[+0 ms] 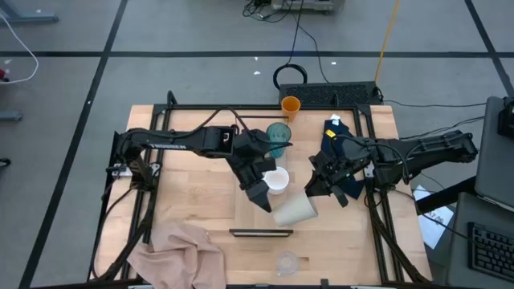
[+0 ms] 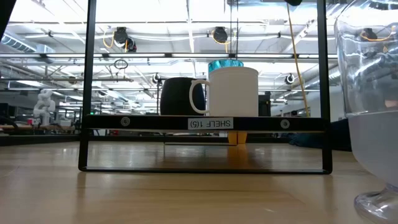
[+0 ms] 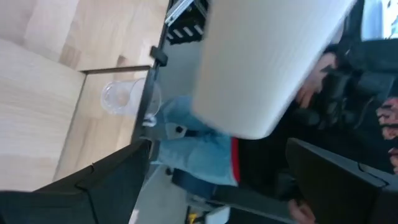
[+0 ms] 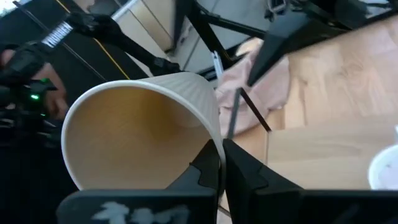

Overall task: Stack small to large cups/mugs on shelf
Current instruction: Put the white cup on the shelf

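The right gripper (image 1: 315, 191) pinches the tilted beige ribbed paper cup (image 1: 295, 210) by its rim above the pale wooden shelf (image 1: 247, 207), beside the left gripper (image 1: 263, 193) spread wide, so I'd fear it slipping loose.

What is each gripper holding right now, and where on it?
Right gripper pinches the beige cup by its rim wall. Left gripper is open, holding nothing.

The pale wooden table (image 1: 193, 185) carries the shelf (image 1: 261, 205), a narrow board with a dark rail at its near end. On the shelf stand the white handled mug (image 1: 276, 180) and the teal tumbler (image 1: 278, 138). A pinkish cloth (image 1: 178, 250) and the tiny clear glass (image 1: 287, 262) lie on the tabletop near its front edge, and the small orange cup (image 1: 290, 106) stands at the far edge.
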Tool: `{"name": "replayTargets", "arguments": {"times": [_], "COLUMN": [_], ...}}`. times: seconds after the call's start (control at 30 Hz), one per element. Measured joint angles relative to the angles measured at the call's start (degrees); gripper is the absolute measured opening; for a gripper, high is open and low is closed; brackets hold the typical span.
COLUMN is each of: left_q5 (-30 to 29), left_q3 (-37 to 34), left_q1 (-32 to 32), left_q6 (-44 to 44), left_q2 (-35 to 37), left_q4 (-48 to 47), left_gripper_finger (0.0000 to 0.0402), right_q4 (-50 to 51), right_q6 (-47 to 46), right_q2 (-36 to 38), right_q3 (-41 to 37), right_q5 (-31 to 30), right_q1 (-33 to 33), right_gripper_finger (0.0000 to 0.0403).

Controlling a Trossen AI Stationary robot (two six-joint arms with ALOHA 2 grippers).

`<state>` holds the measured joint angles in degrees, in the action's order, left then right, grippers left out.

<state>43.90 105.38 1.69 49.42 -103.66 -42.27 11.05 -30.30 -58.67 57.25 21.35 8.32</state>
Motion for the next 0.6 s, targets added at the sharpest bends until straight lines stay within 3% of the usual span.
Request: {"name": "replayTargets", "arguments": {"times": [0.23,0.47,0.6], "left_q5": [-4.62,-4.88,-6.31], "left_q3": [0.0,0.04,0.04], "left_q1": [-0.07,0.45,1.14], "left_q6": [6.63,13.76,12.18], "left_q2": [-0.15,-0.13,-0.22], "left_q4": [3.7,6.58,10.54], "left_gripper_finger": [0.0381,0.0381,0.0381], "right_q4": [0.46,0.42,0.41], "right_q6": [1.01,1.85,3.0], "right_q2": [0.02,0.02,0.04], "right_q3": [0.0,0.0,0.0], "right_q5": [2.65,4.47,4.45], "right_q1": [0.0,-0.02,-0.02], "right_gripper_finger": [0.0,0.0,0.0]}}
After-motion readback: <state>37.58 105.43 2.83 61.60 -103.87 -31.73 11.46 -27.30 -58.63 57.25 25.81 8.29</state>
